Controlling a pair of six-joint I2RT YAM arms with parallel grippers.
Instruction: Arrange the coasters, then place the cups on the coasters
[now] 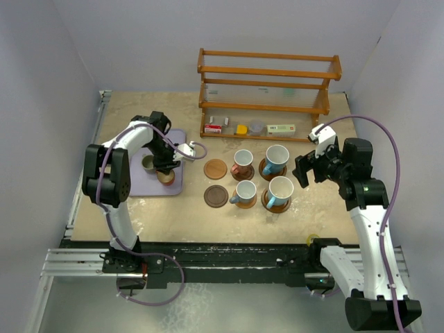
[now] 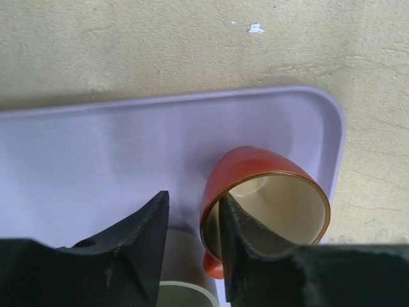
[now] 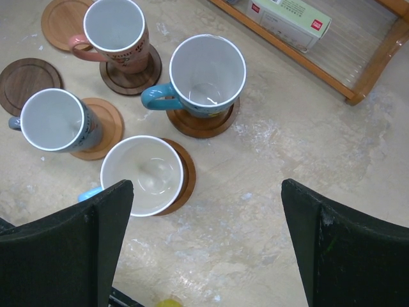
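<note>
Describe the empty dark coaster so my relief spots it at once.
Find the wooden rack at the back. In front of it, left of the four cups, lie two bare coasters. Yours is the dark coaster nearer the arms; the light coaster lies behind it.

Your two arms match: the left arm [image 1: 128, 139] and the right arm [image 1: 371, 229] both have glossy white links between bulky black joint housings, and a lavender cable [image 1: 398, 161] loops loosely along each. Up close, your fingers [image 2: 128, 256] are matte black wedges with slightly rough faces
</note>
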